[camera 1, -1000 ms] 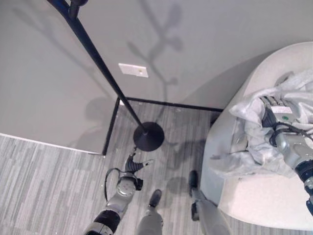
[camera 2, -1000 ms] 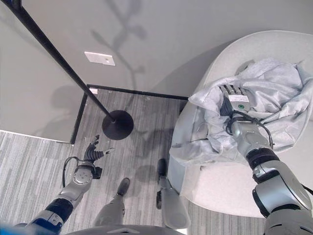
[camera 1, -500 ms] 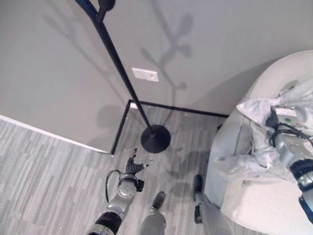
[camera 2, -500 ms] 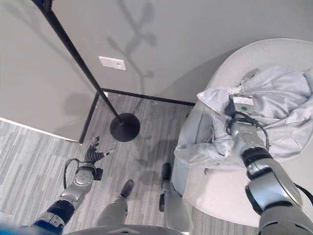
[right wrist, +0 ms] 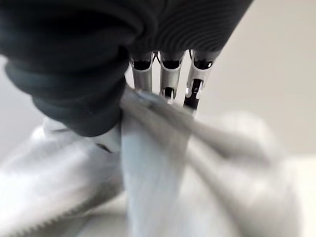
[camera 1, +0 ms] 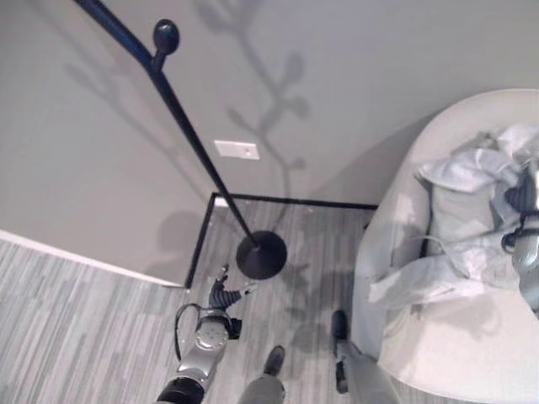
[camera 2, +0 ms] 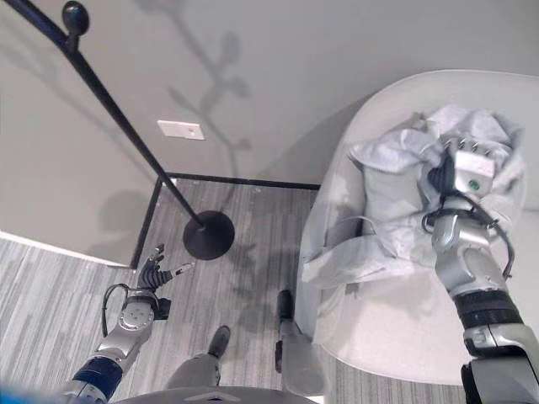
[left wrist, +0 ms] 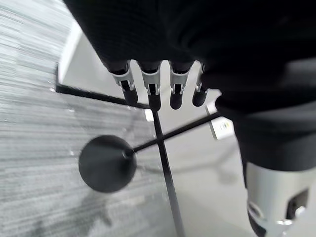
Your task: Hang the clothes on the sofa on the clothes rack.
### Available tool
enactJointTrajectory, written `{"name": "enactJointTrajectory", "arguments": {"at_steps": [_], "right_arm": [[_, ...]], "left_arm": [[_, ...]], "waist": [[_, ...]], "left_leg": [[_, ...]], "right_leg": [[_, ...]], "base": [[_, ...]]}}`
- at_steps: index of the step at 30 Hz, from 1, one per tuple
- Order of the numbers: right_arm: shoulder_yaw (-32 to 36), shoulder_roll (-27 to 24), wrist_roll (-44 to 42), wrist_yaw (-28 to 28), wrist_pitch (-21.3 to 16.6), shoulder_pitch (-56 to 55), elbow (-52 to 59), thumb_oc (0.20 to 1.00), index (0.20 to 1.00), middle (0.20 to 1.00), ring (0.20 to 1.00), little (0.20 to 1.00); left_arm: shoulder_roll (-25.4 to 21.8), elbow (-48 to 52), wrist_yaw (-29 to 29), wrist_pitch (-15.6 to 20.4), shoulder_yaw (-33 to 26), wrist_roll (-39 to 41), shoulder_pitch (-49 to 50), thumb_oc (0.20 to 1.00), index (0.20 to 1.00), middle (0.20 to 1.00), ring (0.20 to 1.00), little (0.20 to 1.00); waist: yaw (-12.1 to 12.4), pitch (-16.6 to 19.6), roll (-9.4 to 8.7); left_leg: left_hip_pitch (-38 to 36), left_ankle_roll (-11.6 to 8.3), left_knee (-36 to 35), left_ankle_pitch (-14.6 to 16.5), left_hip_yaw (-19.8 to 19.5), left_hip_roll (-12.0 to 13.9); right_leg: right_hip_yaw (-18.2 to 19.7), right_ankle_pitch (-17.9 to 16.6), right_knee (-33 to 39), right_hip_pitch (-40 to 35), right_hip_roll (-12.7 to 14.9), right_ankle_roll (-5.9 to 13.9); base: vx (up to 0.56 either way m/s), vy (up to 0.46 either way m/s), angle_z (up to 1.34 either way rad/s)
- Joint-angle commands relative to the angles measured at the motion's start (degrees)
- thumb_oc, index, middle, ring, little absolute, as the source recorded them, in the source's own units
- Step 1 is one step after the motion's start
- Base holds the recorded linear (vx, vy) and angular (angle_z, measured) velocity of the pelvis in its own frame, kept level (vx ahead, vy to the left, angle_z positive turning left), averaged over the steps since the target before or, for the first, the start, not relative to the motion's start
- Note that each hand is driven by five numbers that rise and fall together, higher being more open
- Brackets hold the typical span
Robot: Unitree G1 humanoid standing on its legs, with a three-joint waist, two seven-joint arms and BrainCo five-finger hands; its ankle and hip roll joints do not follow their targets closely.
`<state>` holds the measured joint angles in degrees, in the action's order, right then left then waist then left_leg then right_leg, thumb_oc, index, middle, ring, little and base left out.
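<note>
Pale grey clothes [camera 2: 396, 181] bunched on the sofa [camera 2: 396, 337], right hand [camera 2: 459, 172] clamped on them, left hand [camera 2: 152, 273] fingers spread near the black clothes rack [camera 2: 126, 126] base.

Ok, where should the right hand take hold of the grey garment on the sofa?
Grip the bunched upper folds of the grey garment, coming from above, where the right hand is already lifting cloth off the heap. The cloth is piled thickest there; the lower edge trails thin over the sofa's left arm.
</note>
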<state>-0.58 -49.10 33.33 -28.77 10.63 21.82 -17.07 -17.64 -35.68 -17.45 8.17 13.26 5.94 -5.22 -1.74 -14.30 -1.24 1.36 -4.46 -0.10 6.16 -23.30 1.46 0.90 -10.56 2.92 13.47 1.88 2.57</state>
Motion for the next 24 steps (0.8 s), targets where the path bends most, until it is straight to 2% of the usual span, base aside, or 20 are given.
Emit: {"name": "enactJointTrajectory", "arguments": {"at_steps": [1, 5, 10, 14, 24], "right_arm": [[1.8, -6.1, -2.1, -4.3, -0.2, 5.2, 4.0, 0.200, 0.200, 0.200, 0.200, 0.200], [1.9, -6.0, -4.0, -3.8, -1.2, 6.8, 5.8, 0.200, 0.200, 0.200, 0.200, 0.200], [-1.2, -4.6, -8.7, -2.2, -2.6, 9.0, 3.3, 0.200, 0.200, 0.200, 0.200, 0.200], [-1.1, -4.5, -11.1, -2.9, -2.7, 10.1, 1.7, 0.200, 0.200, 0.200, 0.200, 0.200], [-4.4, -9.3, -17.3, -3.6, -5.6, 21.8, 3.3, 0.200, 0.200, 0.200, 0.200, 0.200]], "left_arm": [[-1.4, 2.3, 0.7, 0.9, 2.0, -1.3, -1.8, 1.000, 1.000, 1.000, 1.000, 1.000], [-1.2, 2.8, 1.2, 0.7, 3.4, -2.0, -2.6, 1.000, 1.000, 1.000, 1.000, 1.000], [-0.8, 3.0, 1.7, 0.7, 4.5, -2.0, -2.4, 1.000, 1.000, 1.000, 1.000, 1.000], [-0.4, 2.2, 2.1, 0.6, 4.8, -0.6, -2.3, 1.000, 1.000, 1.000, 1.000, 1.000], [-0.4, 2.0, 2.3, 0.2, 7.6, -1.1, -6.7, 1.000, 1.000, 1.000, 1.000, 1.000]], "waist": [[0.8, 3.7, -1.75], [0.6, 4.9, -2.44], [0.6, 5.8, -3.08], [0.5, 6.3, -3.22], [-0.1, 8.2, -3.59]], "left_leg": [[-3.3, 1.79, -4.9, 0.9, 1.8, 3.0], [-4.7, 2.10, -4.9, 1.5, 2.4, 3.0], [-6.4, 2.53, -4.9, 2.1, 3.6, 3.0], [-6.5, 2.54, -4.9, 2.1, 3.7, 3.0], [-7.3, 2.41, -4.9, 2.2, 4.4, 3.0]], "right_leg": [[4.4, 9.1, -9.4, 0.5, 3.0, 5.00], [5.4, 8.9, -9.0, -0.5, 2.7, 5.04], [6.6, 8.1, -8.1, -1.6, 2.5, 5.15], [6.7, 7.8, -7.5, -2.0, 2.5, 5.11], [7.1, 6.6, -5.8, -3.2, 2.5, 5.07]], "base": [[0.00, 0.028, -0.29], [0.00, 0.022, -0.18], [-0.01, 0.022, -0.16], [-0.01, 0.010, -0.13], [0.00, 0.001, 0.00]]}}
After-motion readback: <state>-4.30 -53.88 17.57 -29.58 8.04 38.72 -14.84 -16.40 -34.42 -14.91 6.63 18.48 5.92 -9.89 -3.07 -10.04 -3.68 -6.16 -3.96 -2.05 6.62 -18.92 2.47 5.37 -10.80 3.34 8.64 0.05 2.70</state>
